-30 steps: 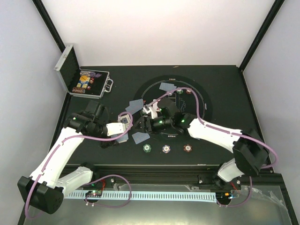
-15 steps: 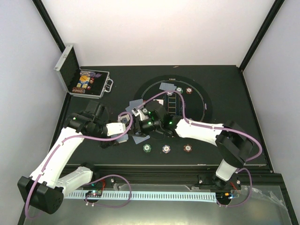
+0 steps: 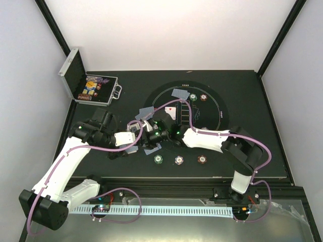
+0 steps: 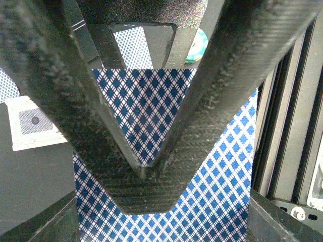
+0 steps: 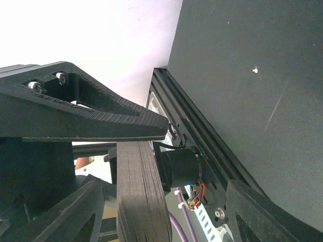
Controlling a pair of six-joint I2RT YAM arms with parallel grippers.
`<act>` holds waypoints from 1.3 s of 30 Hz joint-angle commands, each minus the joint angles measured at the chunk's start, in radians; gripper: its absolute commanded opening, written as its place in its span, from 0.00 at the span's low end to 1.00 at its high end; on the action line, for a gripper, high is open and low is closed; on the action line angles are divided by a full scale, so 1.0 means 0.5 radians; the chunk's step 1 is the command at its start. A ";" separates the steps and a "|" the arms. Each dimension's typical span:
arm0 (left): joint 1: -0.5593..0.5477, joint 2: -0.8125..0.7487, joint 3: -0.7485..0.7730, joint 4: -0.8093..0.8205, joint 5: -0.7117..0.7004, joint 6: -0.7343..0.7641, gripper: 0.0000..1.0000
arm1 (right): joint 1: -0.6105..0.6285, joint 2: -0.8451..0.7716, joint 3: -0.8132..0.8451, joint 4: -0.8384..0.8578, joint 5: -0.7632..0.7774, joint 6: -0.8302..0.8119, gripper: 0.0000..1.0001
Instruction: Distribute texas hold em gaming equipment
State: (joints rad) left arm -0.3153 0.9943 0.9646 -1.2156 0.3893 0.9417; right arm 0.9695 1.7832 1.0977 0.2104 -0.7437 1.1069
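Top external view: a black table [image 3: 242, 91] carries a round, white-lined layout; both arms reach in toward its left-centre, and their wrists are close together.
Left gripper [image 3: 135, 143]: over the near-left part of the table, pointing toward the right arm's wrist.
Left fingers [image 4: 75, 101]: clamped on the deck of cards [image 4: 222, 186], whose blue diamond backs fill most of the left wrist view.
Right gripper [image 3: 146, 131]: stretched across to the left, just beside the left gripper; I cannot tell whether the two touch.
Right fingers: the right wrist view shows them apart, at the bottom corners. I cannot tell whether anything is held.
Far card [image 3: 179, 93]: face down at the far side of the layout.
Left card [image 3: 145, 112]: face down at the layout's left edge.
Near card [image 3: 152, 149]: face down, partly hidden by the right gripper.
Face-up card [image 3: 171, 111]: white with a red mark, inside the layout.
Far chips: far green chip [image 3: 193, 97] and far brown-red chip [image 3: 203, 97] lie side by side, just beside the far card.
Near chips: near green chip [image 3: 159, 159], white chip [image 3: 179, 160] and near brown-red chip [image 3: 202, 159] lie in a spaced row toward the near edge.
Metal case [image 3: 93, 85]: silver, lid raised, at the far-left corner, with chips inside.
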 commanded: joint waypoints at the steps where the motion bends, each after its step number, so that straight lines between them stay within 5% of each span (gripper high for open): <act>1: 0.002 -0.016 0.066 -0.029 0.032 0.031 0.01 | 0.012 0.027 0.032 -0.006 -0.050 -0.036 0.68; 21: 0.002 -0.010 0.062 -0.021 0.031 0.031 0.01 | -0.144 -0.148 -0.086 -0.368 -0.005 -0.312 0.47; 27: 0.003 -0.017 0.058 -0.017 0.021 0.031 0.02 | -0.157 -0.209 -0.091 -0.421 0.011 -0.333 0.25; 33: 0.002 -0.007 0.051 -0.008 0.031 0.022 0.02 | -0.095 -0.181 -0.018 -0.318 -0.045 -0.263 0.55; 39: 0.002 -0.007 0.059 -0.014 0.032 0.025 0.02 | -0.015 -0.042 0.065 -0.256 -0.072 -0.220 0.62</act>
State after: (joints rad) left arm -0.3157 0.9947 0.9646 -1.2152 0.3889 0.9421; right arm 0.9375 1.7180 1.0977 0.0593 -0.7650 0.9756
